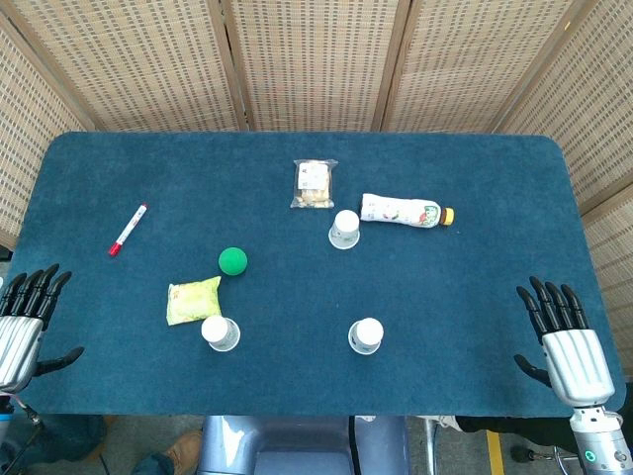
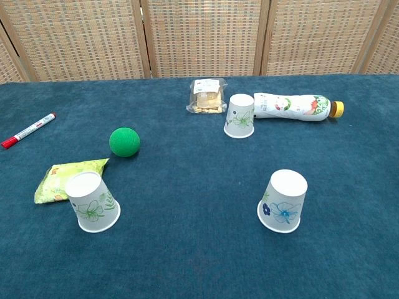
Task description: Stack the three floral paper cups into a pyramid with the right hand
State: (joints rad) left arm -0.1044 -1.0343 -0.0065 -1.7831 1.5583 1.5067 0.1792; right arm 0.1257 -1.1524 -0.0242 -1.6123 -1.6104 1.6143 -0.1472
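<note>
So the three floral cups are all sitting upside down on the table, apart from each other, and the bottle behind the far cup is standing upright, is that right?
Not quite. The bottle is lying on its side, as the chest view shows, not standing. The rest holds: the far cup, left cup and right cup all sit upside down, apart from each other.

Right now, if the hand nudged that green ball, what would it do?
The green ball is round and sits free on the flat blue table, so it would probably roll off at a touch. Its matte, foam-like surface suggests it is light and squashy. It might stop against the yellow-green snack packet nearby.
</note>
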